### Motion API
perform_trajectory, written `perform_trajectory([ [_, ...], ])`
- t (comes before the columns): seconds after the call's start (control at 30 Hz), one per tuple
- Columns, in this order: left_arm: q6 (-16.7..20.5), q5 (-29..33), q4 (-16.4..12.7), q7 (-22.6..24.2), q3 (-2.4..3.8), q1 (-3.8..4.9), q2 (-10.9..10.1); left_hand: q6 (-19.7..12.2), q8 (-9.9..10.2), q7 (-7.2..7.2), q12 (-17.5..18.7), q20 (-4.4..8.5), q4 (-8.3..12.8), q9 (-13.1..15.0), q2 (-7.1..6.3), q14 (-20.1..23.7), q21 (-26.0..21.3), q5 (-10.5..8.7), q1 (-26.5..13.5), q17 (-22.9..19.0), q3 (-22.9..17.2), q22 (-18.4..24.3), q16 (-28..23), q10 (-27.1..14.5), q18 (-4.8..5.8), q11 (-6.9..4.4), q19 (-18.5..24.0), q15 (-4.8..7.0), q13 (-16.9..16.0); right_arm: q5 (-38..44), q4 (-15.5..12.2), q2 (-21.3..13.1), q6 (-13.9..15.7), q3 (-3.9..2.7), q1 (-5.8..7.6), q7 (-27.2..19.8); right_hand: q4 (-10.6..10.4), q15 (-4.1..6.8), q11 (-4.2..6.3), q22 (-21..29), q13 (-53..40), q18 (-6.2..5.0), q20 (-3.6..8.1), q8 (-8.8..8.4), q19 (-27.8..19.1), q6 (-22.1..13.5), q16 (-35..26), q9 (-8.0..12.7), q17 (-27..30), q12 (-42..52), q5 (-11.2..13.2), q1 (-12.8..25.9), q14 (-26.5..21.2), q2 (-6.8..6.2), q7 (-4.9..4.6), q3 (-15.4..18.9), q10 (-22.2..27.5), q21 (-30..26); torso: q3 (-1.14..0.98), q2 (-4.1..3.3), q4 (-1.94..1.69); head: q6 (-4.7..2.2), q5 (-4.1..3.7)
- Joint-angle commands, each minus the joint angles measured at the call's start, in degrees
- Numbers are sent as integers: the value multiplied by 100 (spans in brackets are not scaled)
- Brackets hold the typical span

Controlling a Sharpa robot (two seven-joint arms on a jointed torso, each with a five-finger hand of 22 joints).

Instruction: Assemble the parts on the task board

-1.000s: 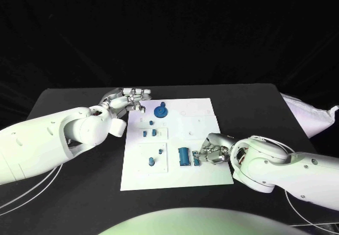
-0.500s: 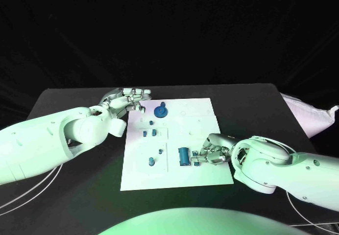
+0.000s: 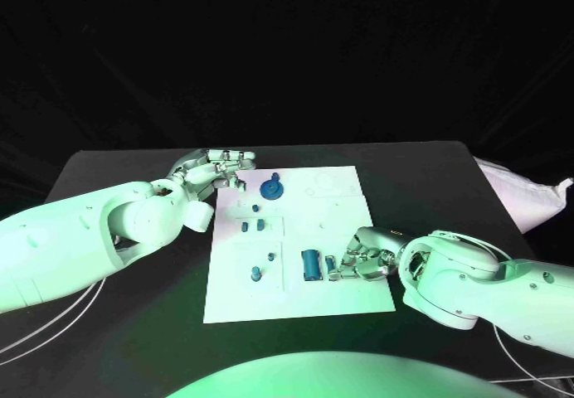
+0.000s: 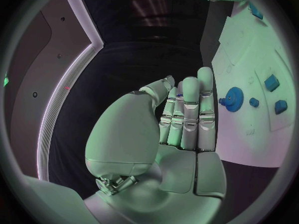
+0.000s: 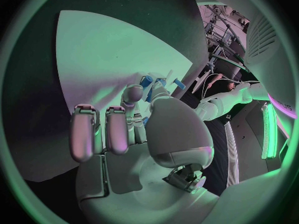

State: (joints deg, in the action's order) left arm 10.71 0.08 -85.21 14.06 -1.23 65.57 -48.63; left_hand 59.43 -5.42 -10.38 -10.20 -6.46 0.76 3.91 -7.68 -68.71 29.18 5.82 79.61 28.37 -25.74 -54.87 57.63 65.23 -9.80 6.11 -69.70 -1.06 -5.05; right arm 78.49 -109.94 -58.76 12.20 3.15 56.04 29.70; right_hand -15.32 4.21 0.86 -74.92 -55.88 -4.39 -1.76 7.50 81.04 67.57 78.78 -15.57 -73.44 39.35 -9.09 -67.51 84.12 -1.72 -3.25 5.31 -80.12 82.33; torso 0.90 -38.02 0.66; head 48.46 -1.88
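Observation:
The white task board [image 3: 341,294] lies in the middle of the black table. On it are a blue gear [image 3: 271,191], small blue parts [image 3: 251,224] and a blue cylinder [image 3: 310,264] lying flat. My right hand [image 3: 366,260] is over the board's right side, fingers curled, thumb and a finger pinching a small blue part [image 3: 332,265], also seen as a small blue part [image 5: 147,80] past the thumb. My left hand [image 3: 219,169] hovers at the board's far left corner, holding nothing, its fingers [image 4: 189,112] straight and side by side near the gear [image 4: 234,92].
A white bag [image 3: 528,196] lies at the table's right edge. Thin cables [image 3: 48,327] run over the table's near left. Further small blue parts [image 3: 256,271] sit in the board's near left recess. The board's near end is bare.
My right hand has barely moved, fingers staying at the small blue part. The left hand has not moved.

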Motion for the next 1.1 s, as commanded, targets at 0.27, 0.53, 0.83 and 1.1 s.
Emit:
perform_trajectory([
  [0.27, -119, 23, 7, 9, 3, 2, 17, -25, -24, -21, -37, -22, 7, -5, 43, 43, -38, 22, -16, -8, 31, 7, 15, -38, -63, 6, -33, -4, 5, 64, 61, 15, -329, 1, -7, -153, 143, 30, -3, -34, -33, 90, -19, -43, -1, 38, -15, -14, -3, -36, 97, -377, 307, 109, -32, 64, 0, -11, 8, -1, -13, -6, -9],
  [0.53, -118, 23, 6, 9, 3, 2, 17, -29, -24, -22, -41, -23, 3, -5, 46, 45, -41, 23, -23, -12, 35, 10, 16, -44, -62, 7, -33, -6, 6, 71, 176, 69, -330, 1, -7, -109, 140, 31, -2, -62, -62, 97, -19, -43, 16, 50, 1, -17, -26, -3, 102, -417, 312, 191, -32, 72, -14, 3, 11, -5, -9, -5, -6],
  [0.83, -121, 23, 5, 4, 3, 2, 16, -29, -24, -22, -41, -23, 3, -5, 46, 45, -41, 23, -23, -12, 35, 10, 16, -44, -62, 7, -33, -6, 6, 40, 300, 175, -357, 1, -7, -111, 115, 31, -2, -70, -75, 98, -19, -43, 20, 56, 6, -19, -31, 9, 103, -406, 314, 241, -31, 92, -23, 7, 5, -6, -13, 3, 0],
  [1.1, -142, 23, 5, -11, 3, 2, 20, -29, -24, -22, -41, -23, 3, -5, 46, 45, -41, 23, -23, -12, 35, 10, 16, -44, -62, 7, -33, -6, 6, -99, 389, 234, -601, 1, -7, -95, 164, 31, -3, -53, -73, 94, -19, -54, 9, 47, -1, -19, -22, -10, 143, -486, 312, 218, -33, 141, -15, -3, 7, -1, -10, 13, 2],
])
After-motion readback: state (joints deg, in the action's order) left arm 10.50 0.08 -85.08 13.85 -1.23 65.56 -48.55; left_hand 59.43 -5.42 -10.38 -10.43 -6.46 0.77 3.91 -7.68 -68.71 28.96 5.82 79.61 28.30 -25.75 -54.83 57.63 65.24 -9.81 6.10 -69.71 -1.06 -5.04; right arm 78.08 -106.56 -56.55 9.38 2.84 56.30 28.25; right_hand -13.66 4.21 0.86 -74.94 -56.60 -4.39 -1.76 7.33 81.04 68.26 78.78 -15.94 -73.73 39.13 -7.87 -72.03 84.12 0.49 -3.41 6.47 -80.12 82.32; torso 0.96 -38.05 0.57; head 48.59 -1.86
